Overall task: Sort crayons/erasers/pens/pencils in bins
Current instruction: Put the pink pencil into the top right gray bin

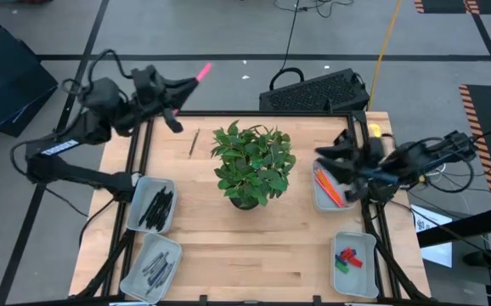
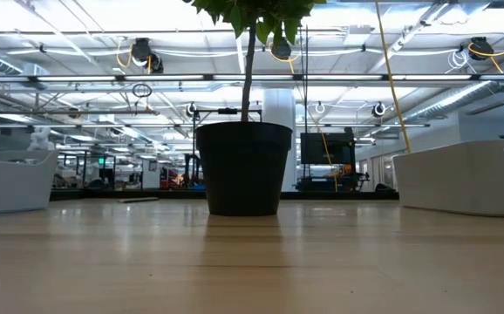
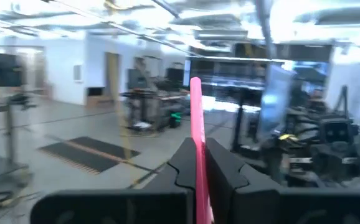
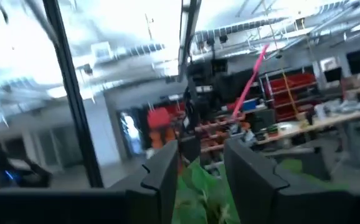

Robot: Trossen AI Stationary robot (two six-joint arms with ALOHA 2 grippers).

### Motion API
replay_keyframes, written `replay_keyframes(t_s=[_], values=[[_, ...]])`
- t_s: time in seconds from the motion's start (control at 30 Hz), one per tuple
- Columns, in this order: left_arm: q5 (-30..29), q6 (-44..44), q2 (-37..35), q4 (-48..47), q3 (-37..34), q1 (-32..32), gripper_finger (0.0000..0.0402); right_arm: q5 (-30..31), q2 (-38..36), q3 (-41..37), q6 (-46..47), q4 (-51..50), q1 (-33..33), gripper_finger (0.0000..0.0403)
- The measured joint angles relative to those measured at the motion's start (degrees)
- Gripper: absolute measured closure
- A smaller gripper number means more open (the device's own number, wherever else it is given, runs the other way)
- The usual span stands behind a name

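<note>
High view shows you the left gripper [image 1: 180,85] raised beyond the far-left corner of the bench [image 1: 228,246], out past the far edge, with its fingers closed on a pink stick [image 1: 201,72] that pokes out from between them; in the left wrist view you see the same pink stick [image 3: 197,134] pinched upright between the two dark fingers [image 3: 180,168]. Your right gripper [image 1: 335,160] sits at the right edge of the bench, over the upper right bin [image 1: 320,202], which holds orange and red pencils [image 1: 326,185]; the right wrist view shows its fingers [image 4: 161,171] parted with nothing between them, green leaves behind. Nearer the front-right corner you have a second bin [image 1: 354,274] with red, green and blue erasers [image 1: 347,257] inside. Along the left edge, one bin [image 1: 150,206] holds black pens [image 1: 156,206], and the bin [image 1: 150,265] at the front-left corner holds dark grey sticks [image 1: 154,267] whose kind you cannot tell. One thin stick [image 1: 193,142] lies loose on the bench near the far edge, left of the potted plant [image 1: 250,164] standing mid-bench.
</note>
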Motion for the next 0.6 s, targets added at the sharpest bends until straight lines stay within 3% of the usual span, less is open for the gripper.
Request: replay_keyframes(t_s=[0.13, 0.37, 0.47, 0.6], values=[[1.7, 1.7, 7.6, -0.3, 7.8, -4.2, 0.0388, -1.1, 8.9, 8.4, -8.9, 0.7, 0.0, 0.0261], [9.3, 3.5, 17.4, 1.3, 18.6, -10.6, 0.0388, -1.5, 18.2, 15.6, -21.2, 14.0, -0.4, 0.0202], [14.0, 3.9, 20.8, 3.8, 21.3, -13.6, 0.0388, -1.5, 19.4, 16.1, -21.4, 18.3, -1.0, 0.0194], [14.5, 6.2, 25.7, 7.2, 23.3, -17.3, 0.0388, -1.6, 21.8, 16.2, -18.8, 21.6, -1.5, 0.02]])
